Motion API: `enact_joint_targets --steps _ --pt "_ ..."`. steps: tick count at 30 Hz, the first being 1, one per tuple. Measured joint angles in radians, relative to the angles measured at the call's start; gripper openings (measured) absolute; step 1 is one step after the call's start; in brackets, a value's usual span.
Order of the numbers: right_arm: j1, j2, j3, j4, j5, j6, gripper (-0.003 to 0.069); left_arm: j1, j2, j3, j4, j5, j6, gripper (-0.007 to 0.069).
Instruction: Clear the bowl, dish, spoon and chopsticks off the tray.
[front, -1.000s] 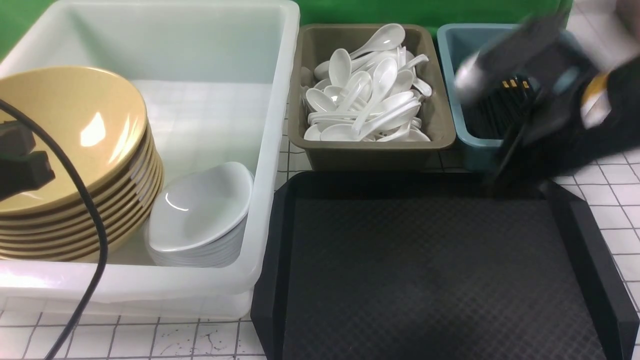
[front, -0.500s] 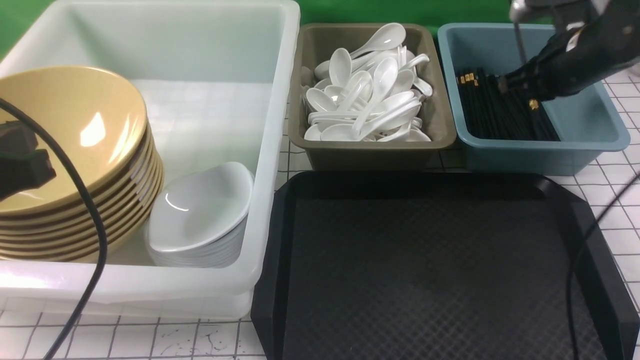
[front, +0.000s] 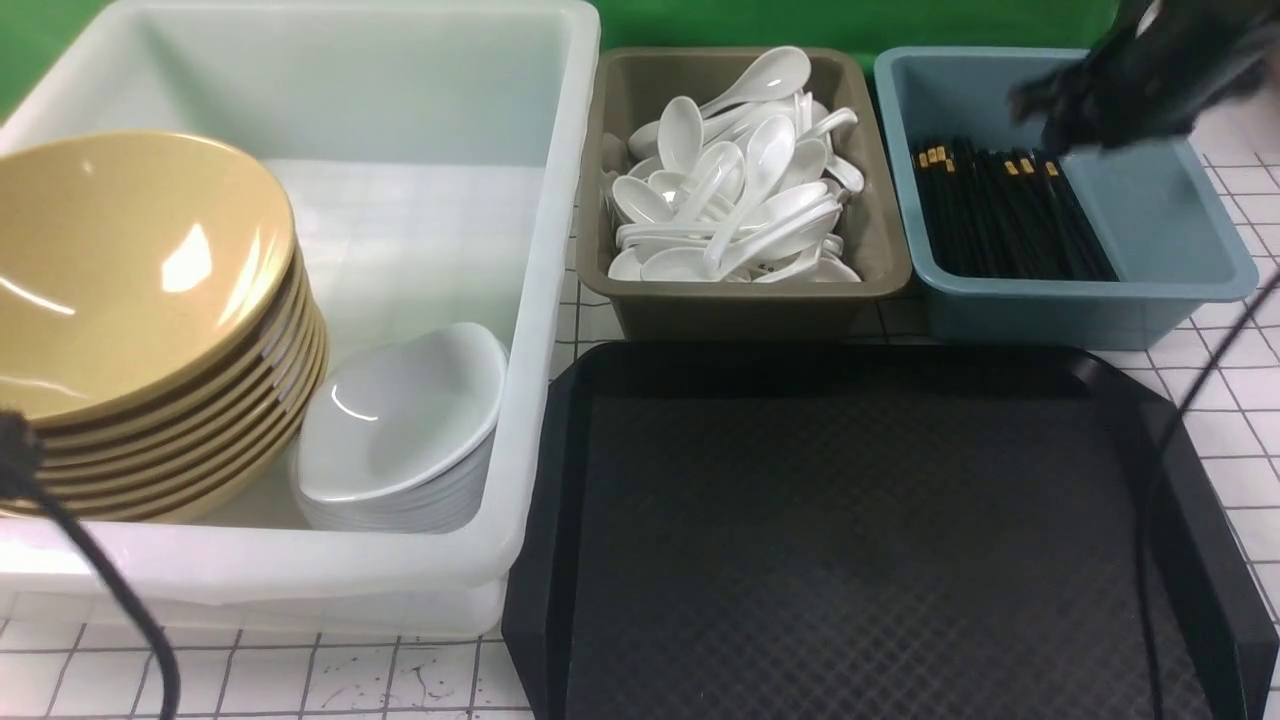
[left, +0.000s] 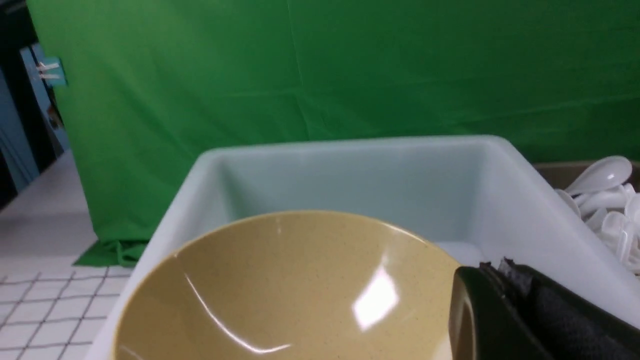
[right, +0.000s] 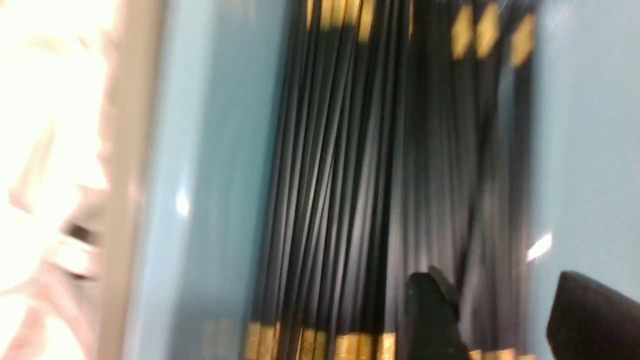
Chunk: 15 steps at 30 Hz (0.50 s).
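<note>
Chopsticks (front: 1010, 215) lie bunched in your blue tub (front: 1060, 300), your right gripper (front: 1040, 115) above them, its fingers parted. Your left gripper (left: 495, 295) has its fingers clenched near the yellow bowls (front: 150, 280), which sit stacked beside white dishes (front: 400, 420) in the white bin (front: 300, 560). You have spoons (front: 740, 200) heaped in the brown tub (front: 750, 310); the right arm is blurred, so its exact height is hard to judge.

No readable text, label or number shows anywhere.
</note>
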Motion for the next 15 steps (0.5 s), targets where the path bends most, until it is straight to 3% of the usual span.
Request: enact_joint_targets --steps 3,8,11,15 --pt "0.015 -0.188 0.07 0.0 -0.014 -0.041 0.0304 0.0 -0.055 0.055 0.0 -0.085 0.002 -0.0012" --pt "0.045 -0.594 0.386 0.015 -0.129 -0.079 0.0078 0.0 -0.101 0.113 0.0 -0.118 0.002 -0.0012" --pt "0.046 -0.818 0.628 0.064 -0.192 -0.088 0.0036 0.0 -0.102 0.144 0.0 -0.117 0.001 -0.0012" --pt "0.046 -1.008 0.894 0.153 -0.27 -0.138 0.0035 0.0 -0.102 0.18 0.0 -0.116 0.001 -0.0012"
